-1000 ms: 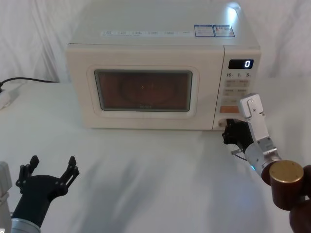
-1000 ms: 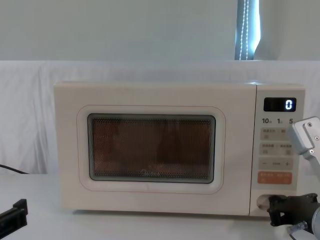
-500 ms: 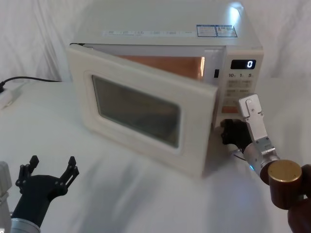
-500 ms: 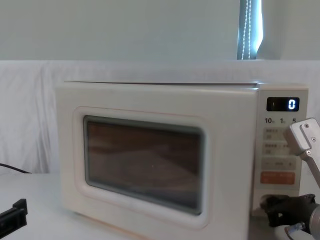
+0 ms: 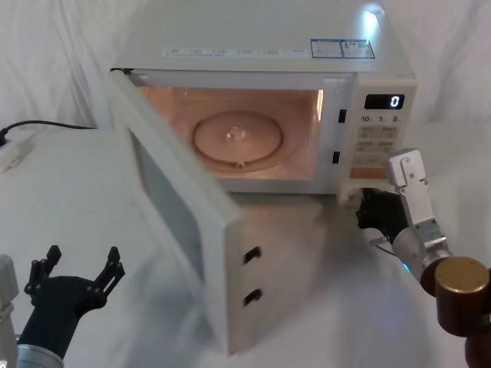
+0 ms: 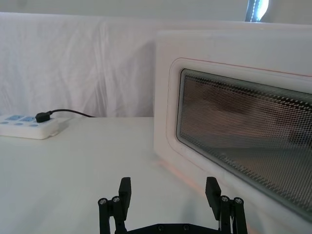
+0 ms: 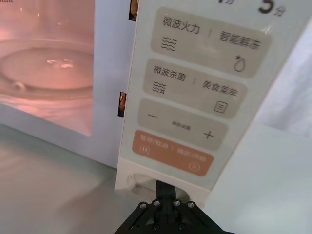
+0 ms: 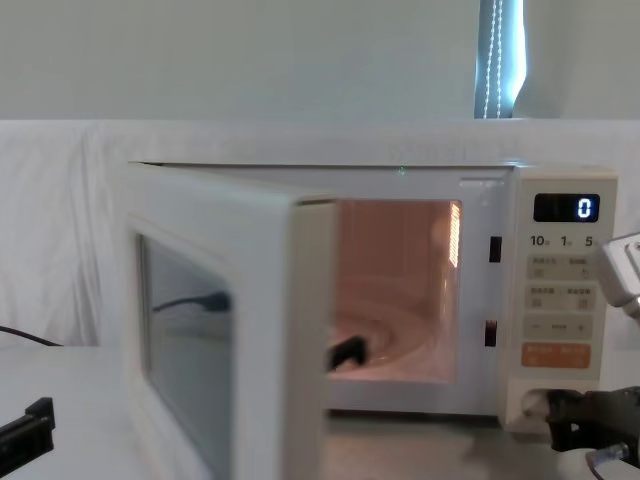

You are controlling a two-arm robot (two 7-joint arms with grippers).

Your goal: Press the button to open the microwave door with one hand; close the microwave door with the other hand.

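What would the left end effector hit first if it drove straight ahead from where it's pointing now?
Most likely the microwave door. In the left wrist view the left end effector, fingers spread, points at the swung-open door's outer face, near its hinge-side lower corner. Depth is unclear; bare table lies between.

the microwave is cream-white; its cavity glows pinkish orange. the microwave door is cream around dark mesh-dotted glass. at right, a black display shows a white 0 above an orange rectangular button. both grippers are black.
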